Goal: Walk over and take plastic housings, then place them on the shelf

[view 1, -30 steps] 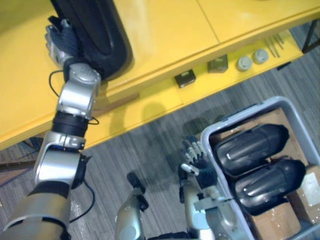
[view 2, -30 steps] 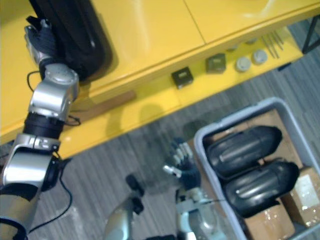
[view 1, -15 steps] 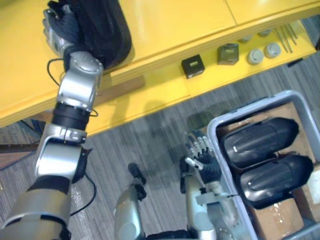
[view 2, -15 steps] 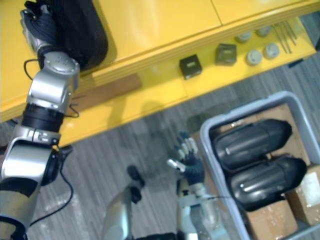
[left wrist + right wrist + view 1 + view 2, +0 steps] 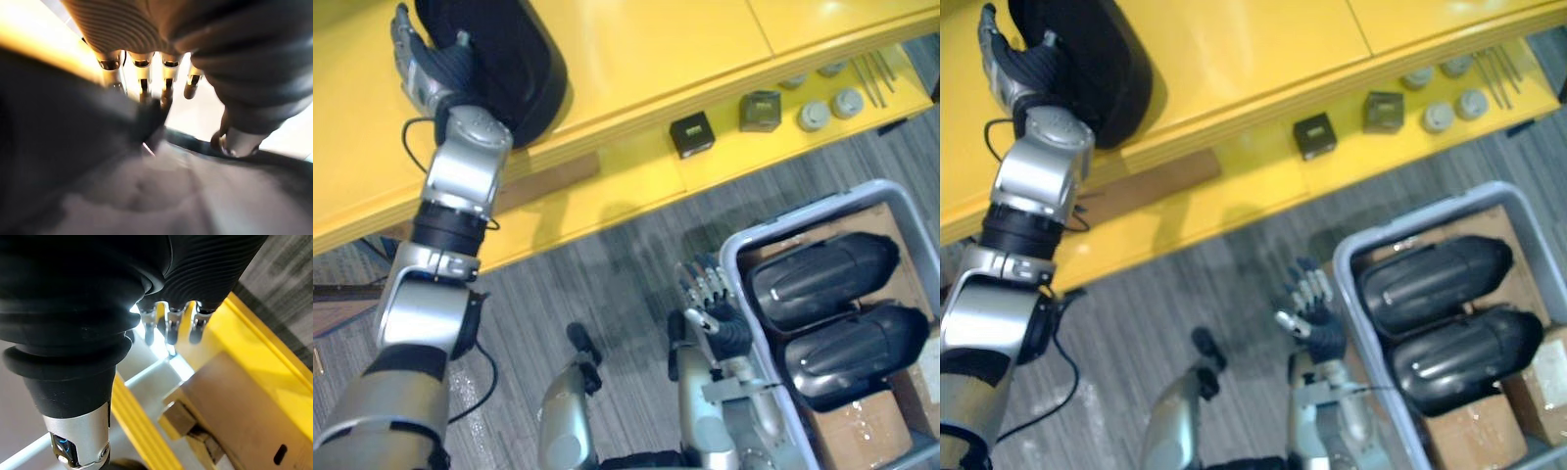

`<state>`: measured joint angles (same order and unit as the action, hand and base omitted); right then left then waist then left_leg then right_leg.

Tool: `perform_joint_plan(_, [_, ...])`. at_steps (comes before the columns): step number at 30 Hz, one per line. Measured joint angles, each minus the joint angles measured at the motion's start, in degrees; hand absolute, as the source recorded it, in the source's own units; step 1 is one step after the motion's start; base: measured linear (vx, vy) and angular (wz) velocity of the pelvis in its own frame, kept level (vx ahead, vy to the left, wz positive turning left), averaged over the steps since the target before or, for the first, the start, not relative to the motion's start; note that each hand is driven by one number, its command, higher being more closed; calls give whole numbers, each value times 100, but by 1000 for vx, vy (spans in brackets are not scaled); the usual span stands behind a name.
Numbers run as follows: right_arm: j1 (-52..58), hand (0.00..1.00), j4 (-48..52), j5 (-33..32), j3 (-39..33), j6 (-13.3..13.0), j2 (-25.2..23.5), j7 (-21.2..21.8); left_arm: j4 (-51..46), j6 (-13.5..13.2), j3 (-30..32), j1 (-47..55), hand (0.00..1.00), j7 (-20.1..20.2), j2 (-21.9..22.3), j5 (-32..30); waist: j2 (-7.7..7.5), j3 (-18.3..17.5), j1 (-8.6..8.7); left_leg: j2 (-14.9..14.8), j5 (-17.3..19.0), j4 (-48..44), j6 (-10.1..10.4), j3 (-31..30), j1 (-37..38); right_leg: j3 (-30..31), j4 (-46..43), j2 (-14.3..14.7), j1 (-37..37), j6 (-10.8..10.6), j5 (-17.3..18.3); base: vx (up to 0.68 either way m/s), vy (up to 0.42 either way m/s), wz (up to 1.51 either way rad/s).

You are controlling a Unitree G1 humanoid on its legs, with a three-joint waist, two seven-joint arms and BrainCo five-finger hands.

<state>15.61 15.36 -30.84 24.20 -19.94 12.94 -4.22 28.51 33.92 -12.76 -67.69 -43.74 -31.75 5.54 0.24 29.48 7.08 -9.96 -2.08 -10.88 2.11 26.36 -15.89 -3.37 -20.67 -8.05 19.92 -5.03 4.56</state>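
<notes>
— How far along are you?

— One black housing lies on the yellow shelf, toward its left end and close to the front edge. My left hand rests against its side, fingers straight, gripping nothing.

— And the rest?

— Two more housings lie side by side in the grey bin. My right hand hangs just beside the bin's rim, fingers relaxed and empty. By my reckoning, one is placed and two are left to fetch.
</notes>
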Motion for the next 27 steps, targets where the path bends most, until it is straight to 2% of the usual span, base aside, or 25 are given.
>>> perform_joint_plan(4, [5,0,-2,-9,5,1,48,4,0,15,0,3,0,0,0,3,95,-94,-7,26,-31,49,-5,-4,3,-15,9,-16,0,-3,-8,8,0,2])
perform_joint_plan(9, [131,0,-2,-39,9,-5,50,4,-10,-35,-1,2,0,-103,-7,6,96,-330,-5,39,-36,85,0,5,28,-7,26,-21,-12,-2,-8,35,-3,-1])
perform_joint_plan(12, [327,0,-2,-37,20,-7,50,-1,-49,-156,-36,1,0,-432,-88,12,102,-373,12,65,-39,156,4,29,197,-7,86,-29,-175,-3,-9,23,2,-2])
perform_joint_plan(14, [483,0,-6,-30,62,-25,53,-46,-108,-343,-116,1,0,-748,-161,14,114,-472,22,87,-66,238,14,28,247,-19,135,-32,-215,-11,-17,0,0,0])
perform_joint_plan(16, [626,0,-7,-18,161,-65,50,-157,-381,-767,-99,-10,0,-1186,-215,12,118,-546,33,123,-124,351,16,19,310,-46,187,-42,-262,-12,-38,25,-1,5])
perform_joint_plan(17, [636,0,-11,-14,191,-88,52,-214,-472,-865,-95,-17,0,-1280,-231,15,119,-546,57,130,-137,373,16,-2,329,-75,218,-46,-299,-15,-47,20,2,12])
perform_joint_plan(20, [667,0,-12,53,245,-223,27,-389,-869,-1543,-69,-20,0,-1692,-385,32,131,-602,164,181,-201,519,5,-63,402,-131,333,-59,-405,-37,-86,11,7,9])
perform_joint_plan(21, [668,0,-12,75,242,-243,20,-438,-921,-1705,-38,-20,0,-1721,-399,53,140,-616,168,192,-212,541,2,-64,406,-131,347,-61,-407,-42,-95,0,0,0])
perform_joint_plan(23, [667,0,-16,162,241,-256,-12,-511,-1143,-2198,129,-17,0,-1859,-396,79,149,-624,187,253,-267,664,-4,-75,522,-134,367,-85,-480,-48,-98,35,12,2])
perform_joint_plan(25, [666,0,-21,333,235,-259,-13,-591,-1250,-2534,132,-11,0,-1857,-396,86,150,-624,195,281,-307,788,0,-85,694,-158,445,-86,-645,-55,-102,49,9,5])
perform_joint_plan(26, [657,0,-22,529,226,-284,-16,-684,-1496,-2881,177,62,0,-1846,-399,128,181,-667,209,319,-350,934,-1,-118,839,-215,545,-92,-808,-63,-107,43,7,11])
perform_joint_plan(27, [657,0,-34,596,213,-285,-17,-716,-1608,-3031,202,131,0,-1817,-399,161,207,-754,232,339,-378,990,-1,-153,840,-260,577,-103,-823,-65,-108,43,9,21])
